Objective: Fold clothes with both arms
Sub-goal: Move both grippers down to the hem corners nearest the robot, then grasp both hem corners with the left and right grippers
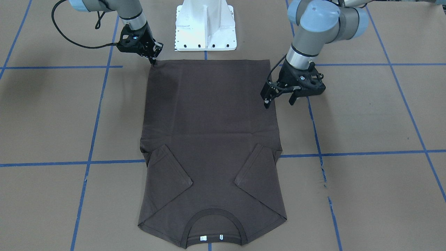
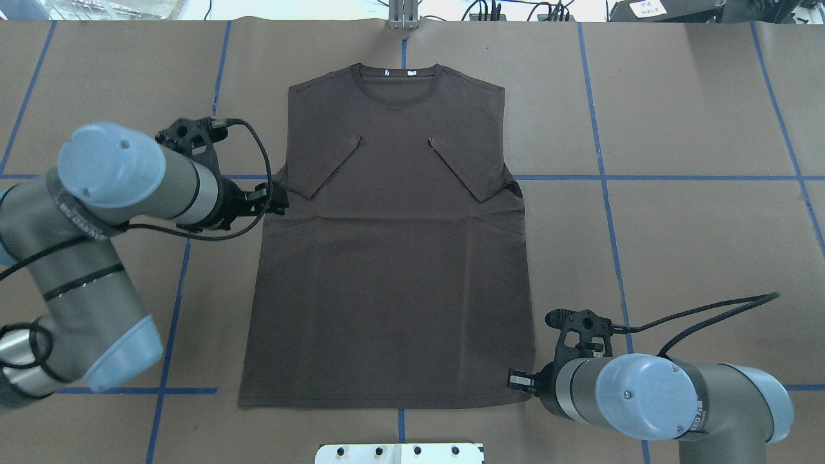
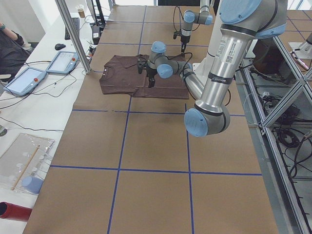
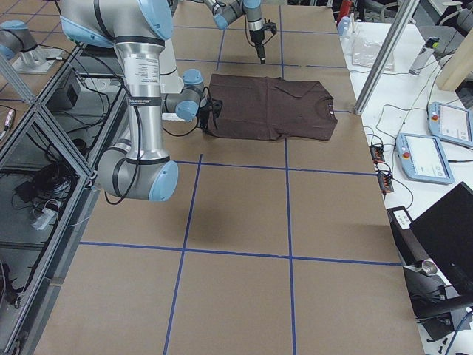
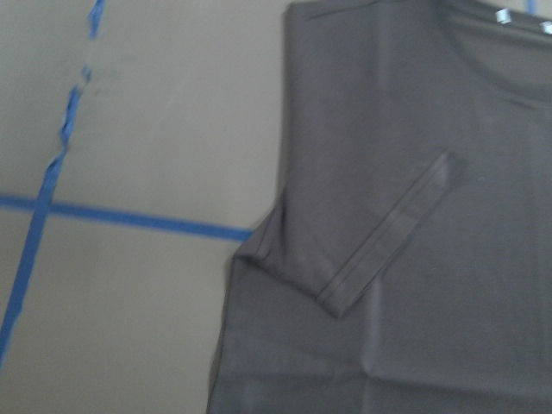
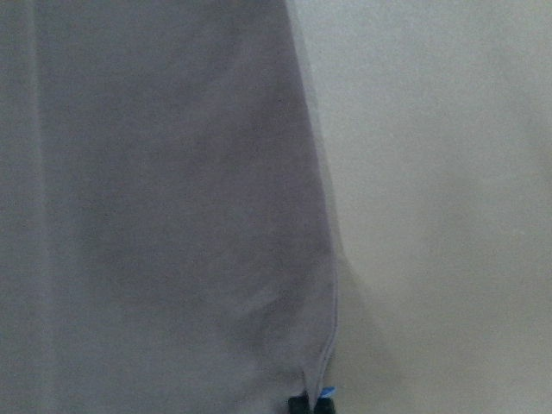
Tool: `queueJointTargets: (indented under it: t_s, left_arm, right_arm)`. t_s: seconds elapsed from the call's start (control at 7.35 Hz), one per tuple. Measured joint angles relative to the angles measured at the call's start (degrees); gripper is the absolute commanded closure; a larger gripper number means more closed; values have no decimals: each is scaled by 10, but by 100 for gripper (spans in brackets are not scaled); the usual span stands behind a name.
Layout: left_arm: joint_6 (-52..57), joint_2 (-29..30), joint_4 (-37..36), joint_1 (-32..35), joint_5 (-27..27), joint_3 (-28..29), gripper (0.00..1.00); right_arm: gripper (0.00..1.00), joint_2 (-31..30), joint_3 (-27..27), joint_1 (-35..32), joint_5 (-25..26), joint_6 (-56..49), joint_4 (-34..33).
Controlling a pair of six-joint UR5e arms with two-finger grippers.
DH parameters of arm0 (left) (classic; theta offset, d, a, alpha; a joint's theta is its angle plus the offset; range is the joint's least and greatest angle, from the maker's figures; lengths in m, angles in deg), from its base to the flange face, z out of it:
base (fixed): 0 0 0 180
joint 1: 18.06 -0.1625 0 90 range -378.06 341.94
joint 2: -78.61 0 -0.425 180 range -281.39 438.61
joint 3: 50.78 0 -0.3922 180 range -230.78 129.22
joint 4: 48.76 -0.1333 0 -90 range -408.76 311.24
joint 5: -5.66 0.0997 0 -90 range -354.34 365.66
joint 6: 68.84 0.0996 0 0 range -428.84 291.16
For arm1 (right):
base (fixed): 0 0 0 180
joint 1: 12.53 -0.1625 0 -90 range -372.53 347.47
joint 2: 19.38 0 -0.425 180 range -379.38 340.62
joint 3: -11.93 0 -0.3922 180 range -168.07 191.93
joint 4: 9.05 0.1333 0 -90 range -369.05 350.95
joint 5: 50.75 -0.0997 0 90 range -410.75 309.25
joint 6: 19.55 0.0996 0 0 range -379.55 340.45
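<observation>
On the left, the robot's left arm (image 2: 109, 193) bends at the elbow and reaches in low over the brown tabletop (image 2: 677, 258), wrist turned toward the garment. Its left claw (image 1: 279, 101) stands open with jaws spread wide. One fingertip (image 1: 266, 101) is above the T-shirt's left side edge, just below the sleeve, and the other is over bare tabletop beside it. That first tip does not touch the cloth.

At centre, the dark brown T-shirt (image 2: 387, 277) lies flat and spread out, its ribbed collar (image 2: 399, 96) on the far side from the robot and its hem on the near side. Both short sleeves (image 2: 329, 167) are folded inward onto the body, and two small white tags (image 1: 203, 238) show inside the neck. Blue tape lines (image 2: 644, 177) cross the tabletop around it.

On the right, the right arm (image 2: 651, 399) lies low along the near edge, its forearm pointing left toward the shirt. Its right claw (image 1: 152, 60) is closed, tips pinched on the hem's near right corner, where the cloth draws to a small point. A white pedestal (image 1: 206, 26) stands at the near edge, just off the hem, between the two arms.
</observation>
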Motion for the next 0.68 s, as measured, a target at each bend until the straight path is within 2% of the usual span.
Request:
queueJointTargets:
  t_s: [0.27, 0.68]
  left_arm:
    - [-133, -75, -3, -117, 58, -79, 1]
    - [-246, -101, -9, -232, 121, -87, 5]
  right_arm:
    - [100, 0, -18, -10, -3, -3, 0]
    - [100, 2, -26, -18, -10, -16, 0]
